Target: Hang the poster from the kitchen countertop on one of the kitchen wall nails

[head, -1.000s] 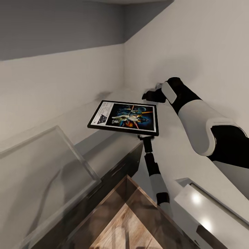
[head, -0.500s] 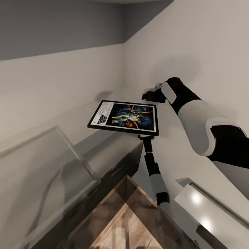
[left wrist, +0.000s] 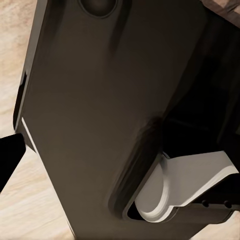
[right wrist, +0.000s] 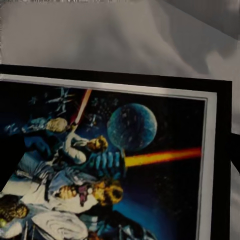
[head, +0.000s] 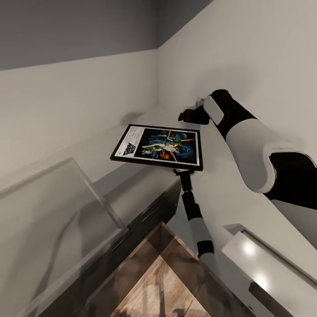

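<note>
Poster: the rectangular black-framed Star Wars poster (head: 158, 146), white-bordered with blue-black space artwork, is still on the smooth light grey kitchen countertop (head: 132, 193) and lies flat, face up.
Poster position: on the countertop's far end, near the corner where the two pale walls (head: 79, 101) meet; its white title strip is at the left end.
First arm: a thin black-and-white arm (head: 193, 211) rises from below to near the right end of the poster's near long edge; its pincer tips are hidden by the frame, so whether they clamp it cannot be told.
Second arm: a bulky white-and-black arm (head: 246, 141) reaches from the right toward the far wall; its pincer (head: 190, 115) is dark and small, and its jaw state cannot be told.
Step in hand (judged): getting the right gripper placed to grasp the poster on the countertop; no nail is discernible.
Doing it well: keep the frame level while it rises, rotate slowly about the held edge, and clear the wall corner before pressing in.
Risk (judged): a flat frame, once held by its edge, may swing or slip.
</note>
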